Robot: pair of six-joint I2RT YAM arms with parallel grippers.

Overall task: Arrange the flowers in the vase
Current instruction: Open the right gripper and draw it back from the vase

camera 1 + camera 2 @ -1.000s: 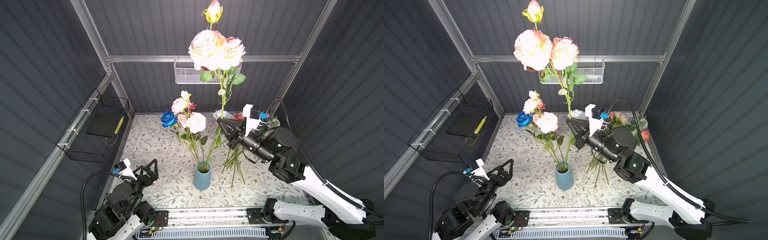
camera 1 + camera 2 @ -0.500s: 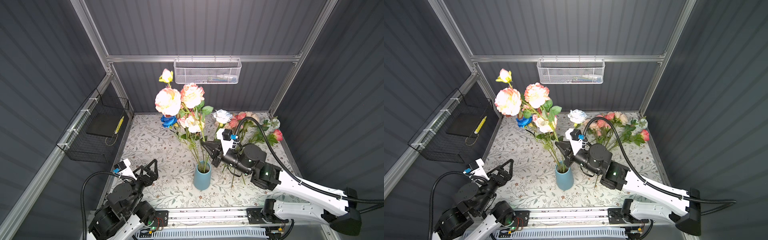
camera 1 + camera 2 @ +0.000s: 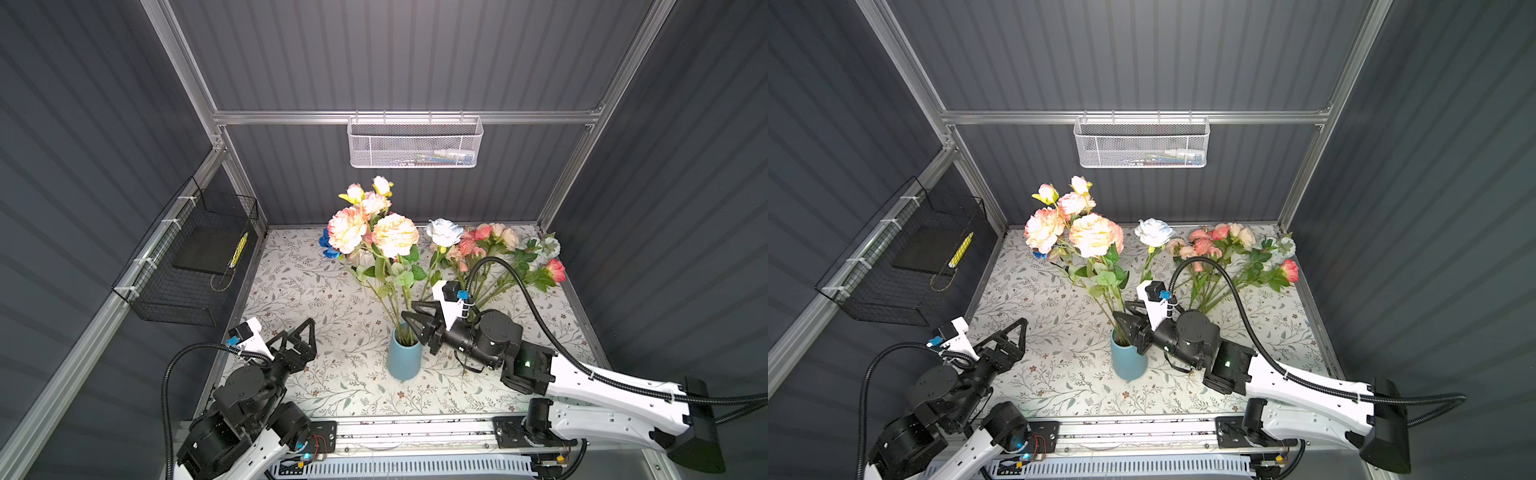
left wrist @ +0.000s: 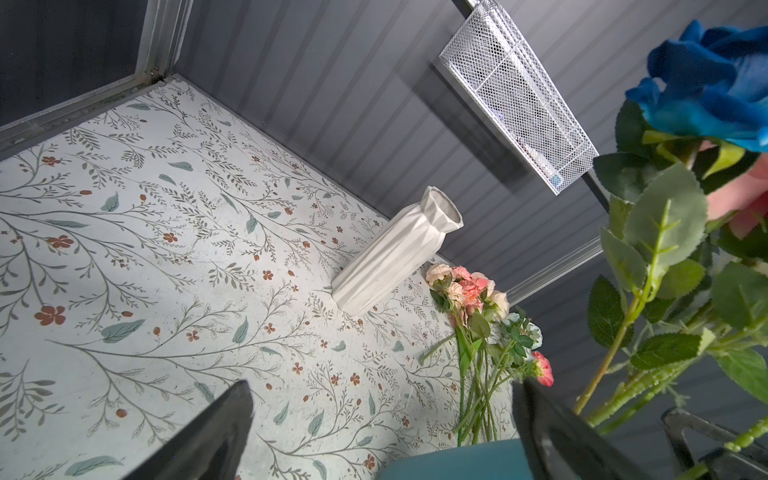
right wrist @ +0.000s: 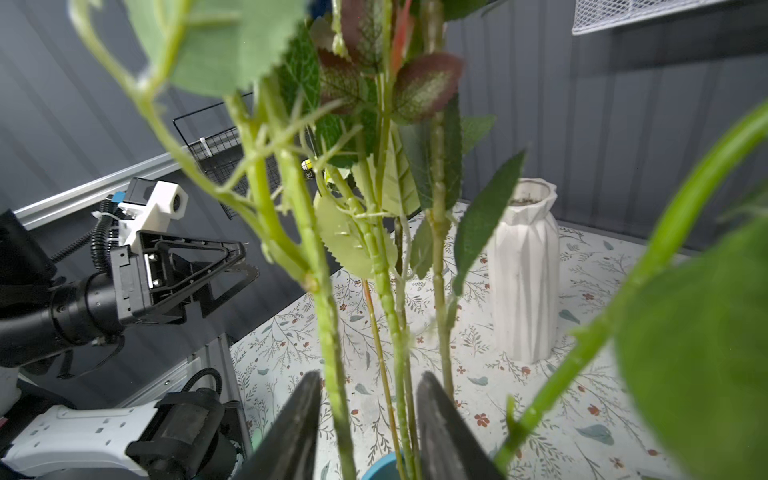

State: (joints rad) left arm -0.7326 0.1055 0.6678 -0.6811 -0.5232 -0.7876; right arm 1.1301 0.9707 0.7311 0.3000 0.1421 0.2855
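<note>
Stems of the pink and peach artificial flowers [image 3: 394, 239] stand in the teal ceramic vase [image 3: 402, 361] near the table's middle. Your right gripper [image 5: 368, 378] straddles them at its rim, jaws apart. Your left gripper [image 4: 384, 388] gapes wide over bare floral tablecloth [image 3: 328, 291], front left.

The flowers [image 3: 394, 235] have matt, cloth-like petals and leaves on ridged, faintly shiny plastic stems [image 5: 326, 332]. The blue vase [image 3: 402, 361] looks smooth and matt. The white vase [image 4: 397, 253] is faceted, matt and a little grimy. The tablecloth [image 3: 332, 299] is a flat printed sheet with low sheen. The walls [image 3: 395, 54] are ribbed matt grey panels in a brushed metal frame [image 3: 291, 117]. The mesh basket [image 3: 415, 145] is white-coated metal and the wire basket [image 3: 183, 286] is black. The arm shells [image 3: 602, 382] are glossy white plastic.
</note>
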